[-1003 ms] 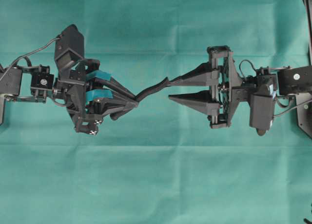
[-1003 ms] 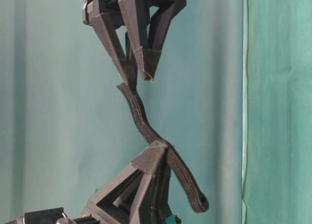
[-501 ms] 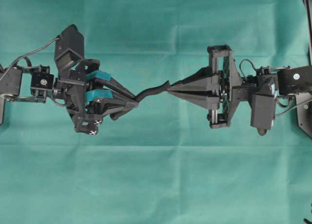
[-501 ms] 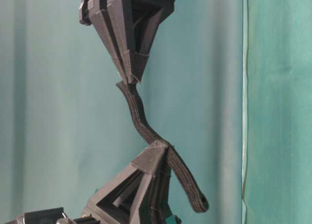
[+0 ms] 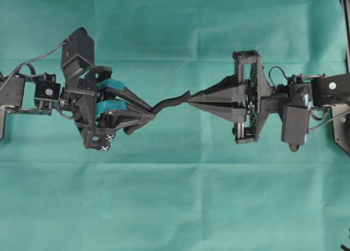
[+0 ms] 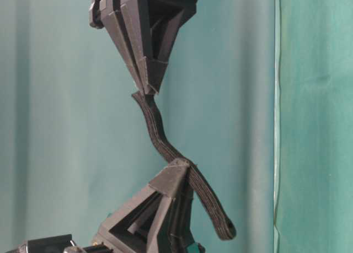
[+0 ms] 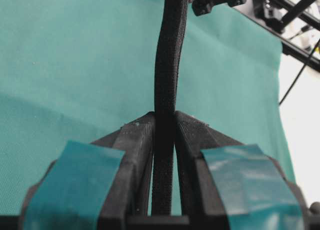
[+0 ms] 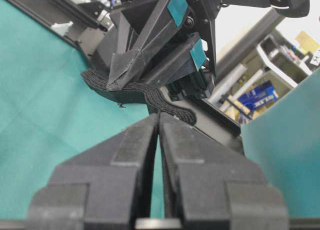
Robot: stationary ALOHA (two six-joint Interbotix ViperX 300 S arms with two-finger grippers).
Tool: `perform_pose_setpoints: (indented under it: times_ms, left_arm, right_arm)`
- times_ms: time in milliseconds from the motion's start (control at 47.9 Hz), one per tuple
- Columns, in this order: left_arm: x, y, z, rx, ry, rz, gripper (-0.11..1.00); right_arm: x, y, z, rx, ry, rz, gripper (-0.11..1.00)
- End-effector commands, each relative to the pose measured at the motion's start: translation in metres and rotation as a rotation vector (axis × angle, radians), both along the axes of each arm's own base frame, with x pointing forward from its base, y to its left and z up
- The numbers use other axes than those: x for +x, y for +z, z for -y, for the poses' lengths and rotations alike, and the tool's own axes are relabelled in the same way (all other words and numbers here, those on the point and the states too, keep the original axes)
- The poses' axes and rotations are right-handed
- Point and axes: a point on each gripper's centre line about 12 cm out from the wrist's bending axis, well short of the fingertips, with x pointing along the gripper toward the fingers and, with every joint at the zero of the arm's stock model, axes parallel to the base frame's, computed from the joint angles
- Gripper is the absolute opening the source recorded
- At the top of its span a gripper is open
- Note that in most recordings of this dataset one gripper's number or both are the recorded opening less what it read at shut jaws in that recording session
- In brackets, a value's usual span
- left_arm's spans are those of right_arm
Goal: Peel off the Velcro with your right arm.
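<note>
The Velcro (image 5: 169, 101) is a thin black strip stretched in the air between my two grippers. My left gripper (image 5: 153, 110), with teal tape on its fingers (image 5: 112, 86), is shut on the strip near its middle; the rounded end (image 6: 226, 230) hangs free past it. In the left wrist view the strip (image 7: 167, 64) rises from between the closed jaws (image 7: 165, 115). My right gripper (image 5: 190, 98), plain black, is shut with its tips at the strip's other end (image 6: 144, 98). In the right wrist view its tips (image 8: 159, 115) meet at the strip's edge (image 8: 150, 95).
A teal cloth (image 5: 175, 196) covers the whole table under both arms. A black frame edge (image 5: 343, 10) runs along the far right. Shelving and boxes (image 8: 260, 97) stand beyond the table in the right wrist view.
My right gripper's fingers, spread apart beside the strip's end a second ago, have closed together. The left gripper and the strip have stayed in place.
</note>
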Motion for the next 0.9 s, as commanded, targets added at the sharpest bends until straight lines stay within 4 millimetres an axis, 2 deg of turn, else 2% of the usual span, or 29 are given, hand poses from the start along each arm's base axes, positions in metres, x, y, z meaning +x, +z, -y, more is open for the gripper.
perform_pose_setpoints:
  times_ms: [0,376,877]
  left_arm:
    - [0.002,0.012,-0.001,-0.003,0.004,0.041,0.1]
    - [0.003,0.012,-0.002,-0.002,0.005,0.058,0.1]
    - [0.004,0.013,-0.003,-0.002,0.01,0.072,0.1]
  right_arm:
    - [0.002,0.008,-0.001,0.002,0.003,0.029,-0.09]
    - [0.015,-0.001,-0.003,0.007,0.009,0.004,-0.09]
    - [0.033,-0.002,-0.01,0.004,0.032,0.006,-0.09]
